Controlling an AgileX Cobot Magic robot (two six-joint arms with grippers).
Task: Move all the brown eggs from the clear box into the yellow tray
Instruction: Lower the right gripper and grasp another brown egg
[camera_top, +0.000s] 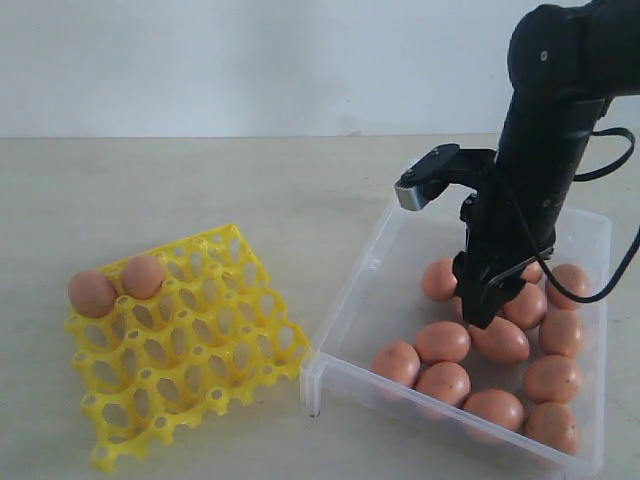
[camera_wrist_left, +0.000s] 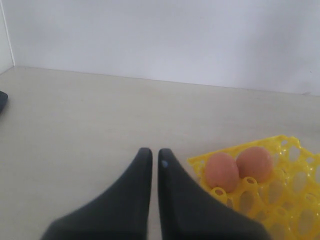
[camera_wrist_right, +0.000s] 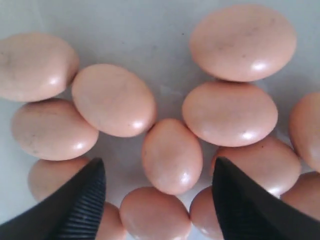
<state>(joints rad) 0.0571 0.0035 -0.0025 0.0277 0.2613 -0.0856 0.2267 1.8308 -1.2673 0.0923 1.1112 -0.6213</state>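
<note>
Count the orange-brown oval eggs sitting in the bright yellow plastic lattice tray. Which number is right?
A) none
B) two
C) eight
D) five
B: only two brown eggs rest in the yellow tray, side by side along one edge; its other cups are empty.

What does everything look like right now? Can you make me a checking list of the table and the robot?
Surface: pale table.
Job's things: two brown eggs sit side by side in the yellow tray; many more lie in the clear box.
Clutter: one dark shape at the picture's edge, unclear.
Grippers: left gripper shut, empty; right gripper open above eggs in the box.
Cables: black cable loops beside the right arm.
Surroundings: plain white wall.
</note>
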